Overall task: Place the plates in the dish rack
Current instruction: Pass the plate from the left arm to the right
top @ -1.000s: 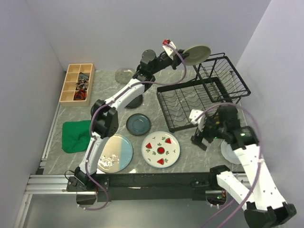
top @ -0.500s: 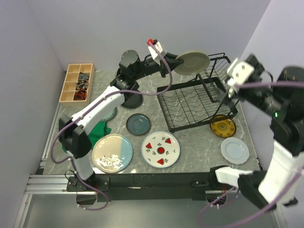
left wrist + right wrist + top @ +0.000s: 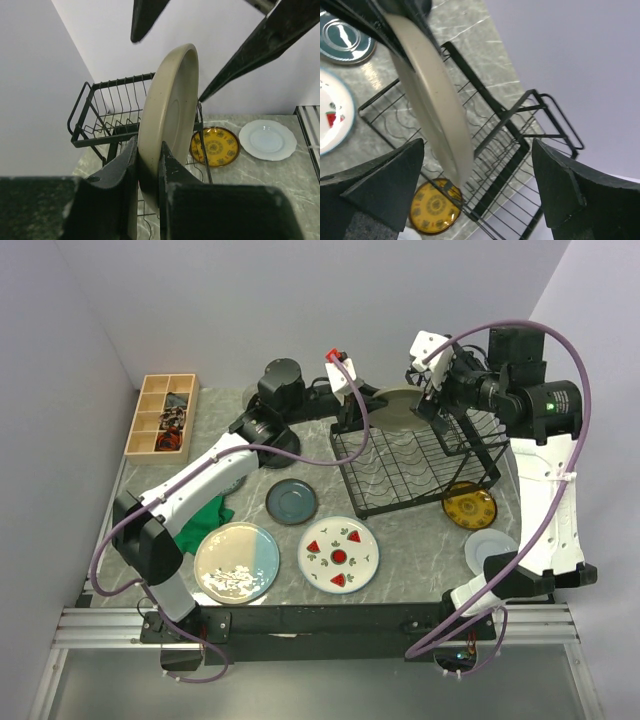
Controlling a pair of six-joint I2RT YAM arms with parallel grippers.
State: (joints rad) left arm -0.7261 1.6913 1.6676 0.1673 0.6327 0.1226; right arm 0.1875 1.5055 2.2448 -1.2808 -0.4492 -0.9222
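A: What closes the scene in?
B: Three plain walls of a pale lilac-white: the back wall [image 3: 300, 300], the left wall [image 3: 50, 420] and the right wall [image 3: 610, 300]. They meet in straight corners.
A: And underneath?
B: A worktop [image 3: 420, 540] with a grey marbled surface, running back to the far wall. A silver metal rail [image 3: 100, 625] runs along its near edge, and below that lies a flat grey surface [image 3: 300, 695].
A: The light?
B: Soft and even. Shadows on the worktop are faint.
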